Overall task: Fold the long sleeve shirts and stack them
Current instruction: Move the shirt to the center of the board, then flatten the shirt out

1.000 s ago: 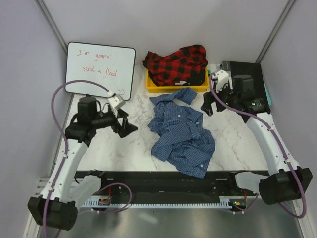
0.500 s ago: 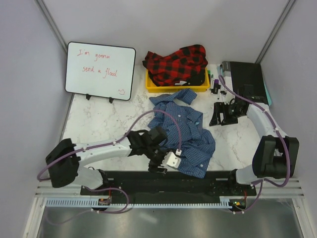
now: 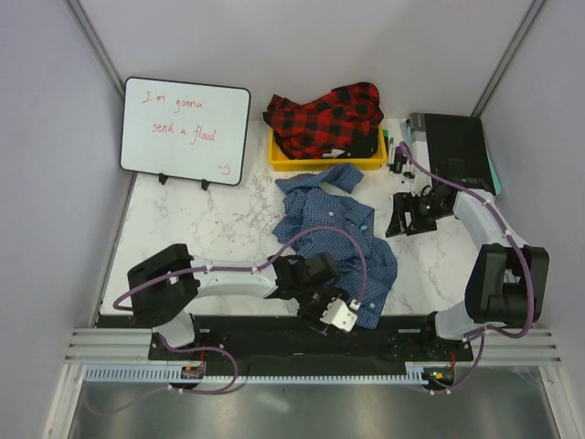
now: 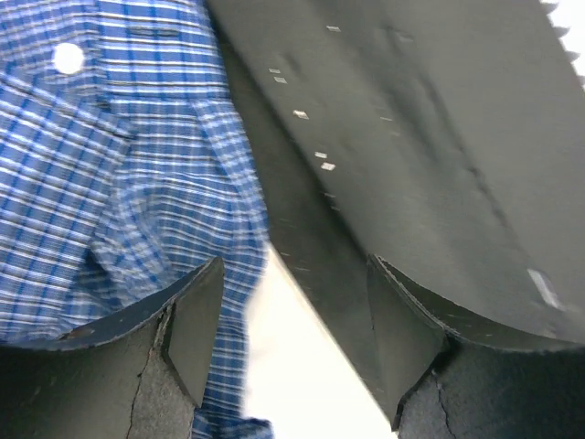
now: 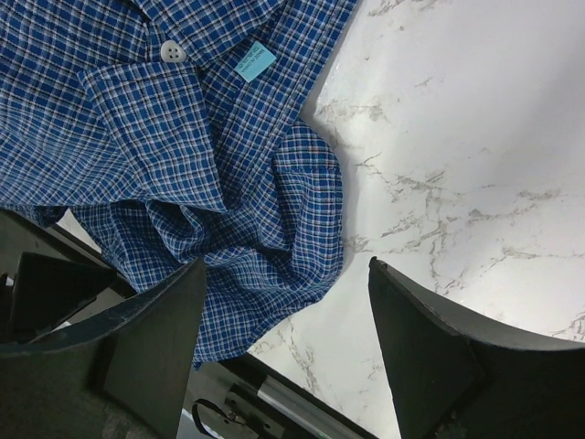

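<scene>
Blue check shirt (image 3: 334,229): crumpled mid-worktop (image 3: 183,229), unfolded. Red plaid shirt (image 3: 324,114): heaped in yellow bin (image 3: 315,165). Left pincer (image 4: 292,338): apart, empty, at the blue shirt's near hem. Right pincer (image 5: 288,357): apart, empty. We judge the step a first grasp; next, pinch that hem, spread flat.

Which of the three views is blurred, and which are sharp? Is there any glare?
Left wrist: blurred, the checks of the blue shirt smeared and the specks on the black base plate drawn into streaks. Right wrist: sharp, the button and teal label crisp, a mild sheen on the marble table. Top external: sharp and evenly lit.
</scene>
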Available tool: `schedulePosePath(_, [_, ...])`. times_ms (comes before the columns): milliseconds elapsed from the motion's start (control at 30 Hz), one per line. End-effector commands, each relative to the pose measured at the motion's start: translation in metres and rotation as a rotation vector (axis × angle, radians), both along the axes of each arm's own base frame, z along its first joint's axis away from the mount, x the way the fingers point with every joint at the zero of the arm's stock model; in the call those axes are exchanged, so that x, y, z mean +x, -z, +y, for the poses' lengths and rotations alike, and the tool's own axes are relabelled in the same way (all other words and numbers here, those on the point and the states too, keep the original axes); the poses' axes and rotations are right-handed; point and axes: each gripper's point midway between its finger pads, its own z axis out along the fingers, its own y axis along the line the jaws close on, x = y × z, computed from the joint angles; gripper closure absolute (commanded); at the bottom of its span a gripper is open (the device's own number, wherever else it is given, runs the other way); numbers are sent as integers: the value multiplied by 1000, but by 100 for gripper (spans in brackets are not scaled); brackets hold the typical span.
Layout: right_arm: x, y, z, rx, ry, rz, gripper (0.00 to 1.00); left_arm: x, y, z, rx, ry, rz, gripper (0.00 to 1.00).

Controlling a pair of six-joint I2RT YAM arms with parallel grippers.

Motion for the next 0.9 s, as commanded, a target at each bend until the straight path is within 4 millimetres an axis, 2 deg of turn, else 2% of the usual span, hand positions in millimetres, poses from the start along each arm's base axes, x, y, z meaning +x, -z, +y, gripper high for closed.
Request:
schedulePosePath(0, [2, -7, 5, 33, -30, -32, 21, 24, -13, -34, -105, -8, -104, 29])
schedulePosePath(100, [-1, -6, 6, 35, -36, -32, 21, 31, -12, -39, -127, -9, -147, 29])
schedulePosePath(233, [-4, -5, 7, 41, -37, -26, 21, 27, -33, -40, -174, 9, -145, 29])
schedulePosePath(333, [-5, -4, 10, 57, -40, -20, 21, 31, -35, -43, -163, -35, -104, 29])
schedulePosePath(533, [-7, -3, 11, 67, -42, -13, 21, 51, -8, -48, -125, -91, -119, 25])
schedulePosePath(633, [-8, -6, 11, 66, -44, -26, 21, 53, 3, -44, -93, -94, -116, 26])
schedulePosePath(767, [-8, -6, 12, 72, -47, -28, 21, 47, 5, -33, -68, -89, -93, 35])
schedulePosePath(800, [-7, -7, 13, 75, -46, -28, 21, 44, 7, -28, -53, -84, -85, 46])
schedulePosePath(867, [-7, -8, 14, 81, -47, -33, 21, 40, 1, -20, -40, -83, -74, 56])
